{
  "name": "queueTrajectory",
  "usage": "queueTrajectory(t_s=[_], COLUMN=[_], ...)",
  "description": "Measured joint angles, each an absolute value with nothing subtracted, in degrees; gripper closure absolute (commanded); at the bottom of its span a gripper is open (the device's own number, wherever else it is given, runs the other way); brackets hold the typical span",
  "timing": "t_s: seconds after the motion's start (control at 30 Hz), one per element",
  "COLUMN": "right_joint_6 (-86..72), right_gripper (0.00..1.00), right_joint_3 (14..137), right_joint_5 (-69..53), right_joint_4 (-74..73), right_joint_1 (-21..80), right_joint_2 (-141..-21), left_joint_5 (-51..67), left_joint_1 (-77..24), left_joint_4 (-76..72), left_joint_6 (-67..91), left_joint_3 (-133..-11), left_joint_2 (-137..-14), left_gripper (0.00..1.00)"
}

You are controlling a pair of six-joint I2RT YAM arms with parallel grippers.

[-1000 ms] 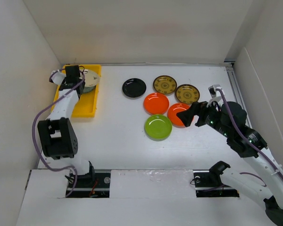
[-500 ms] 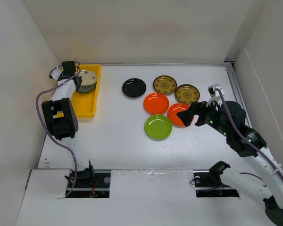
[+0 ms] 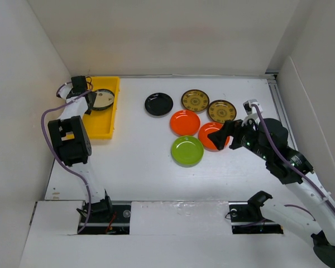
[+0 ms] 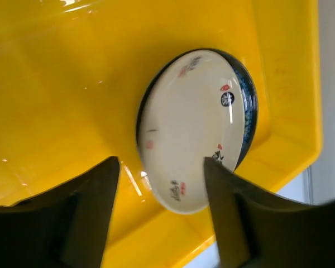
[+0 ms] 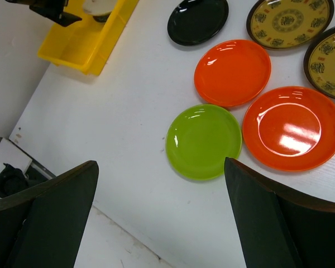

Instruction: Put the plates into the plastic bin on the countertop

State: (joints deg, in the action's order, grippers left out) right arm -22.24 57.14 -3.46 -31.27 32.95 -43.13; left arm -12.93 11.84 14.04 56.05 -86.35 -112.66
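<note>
At the far left, the plastic bin (image 3: 100, 129) lies with its long axis running near to far. The left gripper (image 4: 161, 163) hangs over its far end, jaws parted and clamping nothing that we can see. The cream plate (image 4: 192, 123) rests inside the bin just beyond those fingertips. A dark blue-patterned edge shows along one side, and we cannot tell whether that is a second plate beneath. Moving right, six plates lie on the countertop (image 3: 134, 162), well apart from the bin: the black plate (image 5: 197, 21), left orange plate (image 5: 232, 72), lime green plate (image 5: 204, 141), left olive-gold plate (image 5: 282, 22), right orange plate (image 5: 293, 128) and right olive-gold plate (image 5: 330, 64). The right gripper (image 5: 160, 163) hovers over this group, wide open and empty. We judge the right arm nearer for the next pick, with the bin away to its left.
</note>
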Motion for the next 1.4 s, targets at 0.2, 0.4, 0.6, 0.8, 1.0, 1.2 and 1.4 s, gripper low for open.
queueTrajectory(t_s=[0.2,0.4,0.6,0.8,1.0,1.2,1.4], right_joint_6=[-22.24,-22.31,-22.33,-22.33,-22.33,-22.52,-22.7], right_gripper=[0.0,0.0,0.0,0.0,0.0,0.0,0.0], right_joint_3=[57.14,57.17,57.78,60.05,61.3,61.47,61.47], right_joint_5=[-3.9,-4.34,-1.91,-0.6,-0.45,-1.08,-1.58], right_joint_4=[-31.27,-31.27,-31.86,-33.36,-34.52,-34.52,-34.52], right_joint_1=[32.95,32.95,32.95,32.95,32.95,32.95,32.95], right_joint_2=[-43.2,-43.44,-43.62,-42.94,-40.66,-39.42,-39.44], left_joint_5=[-11.18,-10.63,-8.29,0.95,4.84,6.74,7.35], left_joint_1=[12.49,9.61,-7.81,-24.8,-35.64,-37.78,-37.76], left_joint_4=[10.85,13.28,7.18,-3.38,-7.97,-14.85,-21.37], left_joint_6=[55.51,51.31,47.27,43.59,41.8,42.48,43.48], left_joint_3=[-84.58,-86.78,-74.65,-51.27,-41.43,-38.33,-38.26], left_joint_2=[-110.91,-105.51,-91.24,-81.21,-83.83,-87.24,-91.66], left_gripper=[0.0,0.0,0.0,0.0,0.02,0.15,0.53])
